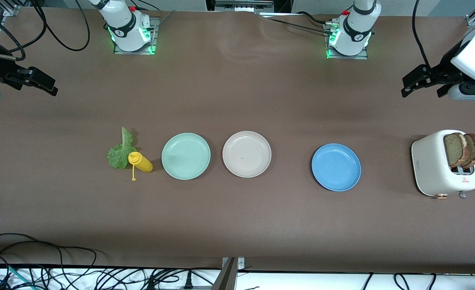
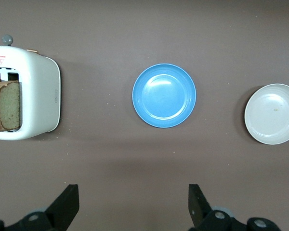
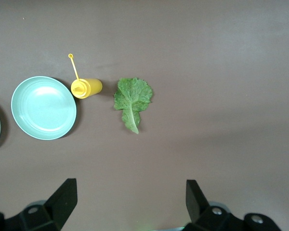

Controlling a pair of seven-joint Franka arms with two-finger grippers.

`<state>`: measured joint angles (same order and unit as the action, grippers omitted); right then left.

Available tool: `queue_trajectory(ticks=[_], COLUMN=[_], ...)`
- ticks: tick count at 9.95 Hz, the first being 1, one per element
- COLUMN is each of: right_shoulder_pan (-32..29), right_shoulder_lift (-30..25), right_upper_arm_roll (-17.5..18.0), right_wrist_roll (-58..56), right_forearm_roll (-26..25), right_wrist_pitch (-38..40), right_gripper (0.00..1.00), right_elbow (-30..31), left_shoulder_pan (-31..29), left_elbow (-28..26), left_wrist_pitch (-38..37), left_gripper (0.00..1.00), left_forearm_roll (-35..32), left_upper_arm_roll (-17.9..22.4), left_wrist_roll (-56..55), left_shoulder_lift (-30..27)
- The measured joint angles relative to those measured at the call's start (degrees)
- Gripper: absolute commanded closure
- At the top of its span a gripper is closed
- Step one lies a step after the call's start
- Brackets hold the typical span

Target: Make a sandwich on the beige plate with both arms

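1. While both arms wait at the ends of the table, the beige plate [image 1: 246, 154] lies bare in the middle of a row of three plates, with no bread and no leaf on it.
2. Beside it toward the right arm's end sits a mint-green plate [image 1: 186, 156]; toward the left arm's end, with a wider gap, sits a blue plate [image 1: 336, 167].
3. Just beside the mint-green plate, toward the right arm's end, lies a yellow squeeze bottle [image 1: 140, 162], its thin cap strap [image 1: 133, 174] trailing nearer to the front camera.
4. A crinkly green lettuce leaf [image 1: 121, 152] lies flat on the table [image 1: 237, 225], touching the bottle or nearly so.
5. Near the left arm's end, a white toaster [image 1: 442, 169] holds two brown bread slices [image 1: 462, 150] upright in its slots.
6. High over the table's edge at the right arm's end, the right gripper [image 1: 36, 83] hangs with its fingers [image 3: 62, 199] spread wide apart, holding nothing.
7. Over the left arm's end, farther from the front camera than the toaster, the left gripper [image 1: 420, 82] hangs likewise, fingers [image 2: 67, 202] wide apart and holding nothing.
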<state>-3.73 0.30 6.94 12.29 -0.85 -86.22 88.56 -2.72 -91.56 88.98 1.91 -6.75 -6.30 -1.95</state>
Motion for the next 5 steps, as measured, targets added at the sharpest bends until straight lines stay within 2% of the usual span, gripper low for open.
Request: queue_trajectory(ticks=[5], right_shoulder_pan=[0.01], right_shoulder_lift=[0.21], right_upper_arm_roll=[0.00], right_wrist_roll=[-0.70], right_forearm_roll=[0.34], right_wrist_pitch=[0.01], right_gripper=[0.00], right_elbow=[0.26], left_shoulder_pan=[-0.33], left_elbow=[-0.09], left_wrist_pitch=[0.00], left_gripper=[0.00], left_forearm_roll=[0.00], left_upper_arm_roll=[-0.03], left_wrist_roll=[0.01], left_shoulder_lift=[0.48])
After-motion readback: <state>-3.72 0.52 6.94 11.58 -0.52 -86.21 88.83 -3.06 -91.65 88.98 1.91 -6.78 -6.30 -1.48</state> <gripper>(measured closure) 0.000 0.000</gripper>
